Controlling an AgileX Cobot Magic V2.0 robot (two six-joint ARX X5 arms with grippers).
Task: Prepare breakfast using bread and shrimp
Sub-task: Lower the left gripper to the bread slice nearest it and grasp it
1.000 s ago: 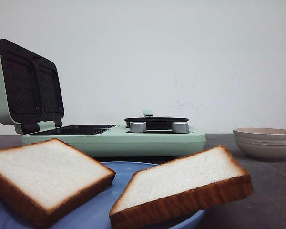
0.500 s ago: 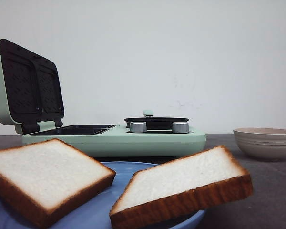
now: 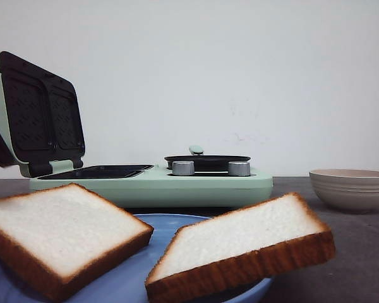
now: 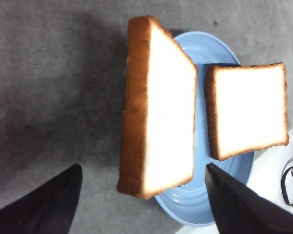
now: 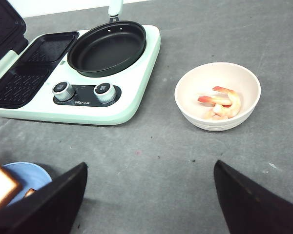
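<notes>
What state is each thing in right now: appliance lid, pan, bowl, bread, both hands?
Mint-green breakfast maker lid: raised open.
Round black frying pan: empty, on the cooker.
Beige ceramic bowl: holds shrimp.
Two white bread slices: on the blue plate, untouched.
Left hand: open, empty.
Right hand: open, empty.

This looks like a lab mock-up of a kitchen: a bare white wall point(image 3: 252, 69) behind a plain grey counter point(image 5: 195, 161) carrying only a mint-green breakfast maker point(image 3: 158, 183), a blue plate point(image 4: 219, 195) and a beige bowl point(image 5: 217, 95).
</notes>
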